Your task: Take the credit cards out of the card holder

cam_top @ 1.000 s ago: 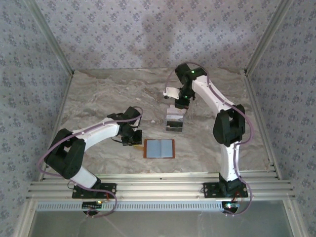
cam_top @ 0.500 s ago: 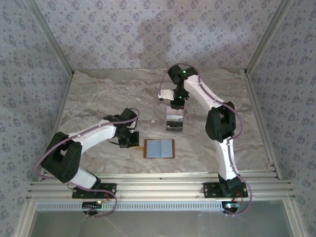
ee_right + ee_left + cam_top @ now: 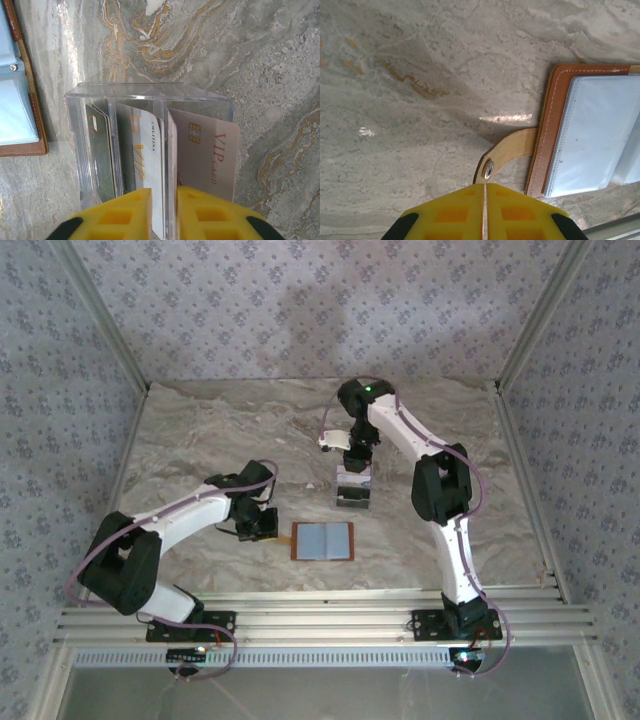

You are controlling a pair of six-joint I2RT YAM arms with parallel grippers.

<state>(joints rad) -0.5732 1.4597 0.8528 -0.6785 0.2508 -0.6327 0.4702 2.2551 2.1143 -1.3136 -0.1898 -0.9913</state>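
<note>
Both arms low over the marble table, one at the wallet, one at the card tray.

The left gripper is nearly closed and holds nothing, its tips at the snap tab of the open card holder. The holder lies flat toward the table's 6 o'clock edge, long axis 9 to 3, tab pointing to 9. The right gripper is narrowly parted over the clear tray at the holder's 12 o'clock. A white card and a divider sit in its gap, but whether it pinches them is unclear. A VIP card and a dark card stand alongside. Patterned wallpaper lines the walls.
</note>
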